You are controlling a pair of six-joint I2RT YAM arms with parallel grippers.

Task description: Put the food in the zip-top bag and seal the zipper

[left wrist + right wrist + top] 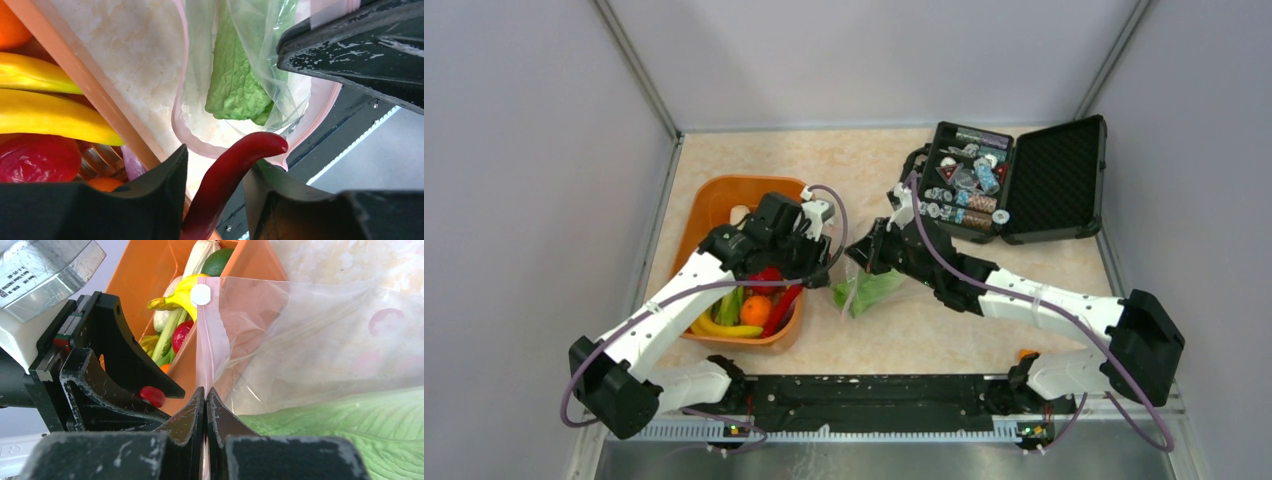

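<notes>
Left wrist: red chilli [227, 172] pinched in left end effector [216, 162] (zip-top bag [320, 340] edge in right end effector [206, 396])

Beige table [844, 160] carries orange tub [724, 186], zip-top bag [870, 290], black case [1064, 172].

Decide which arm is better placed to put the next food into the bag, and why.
Left: the left hand grips the red chilli at the bag's open mouth; the right hand pinches the bag's edge.

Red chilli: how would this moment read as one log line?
left gripper: holds red chilli at zip-top bag mouth | right gripper: pinches bag edge | in bag: green leaf
</notes>
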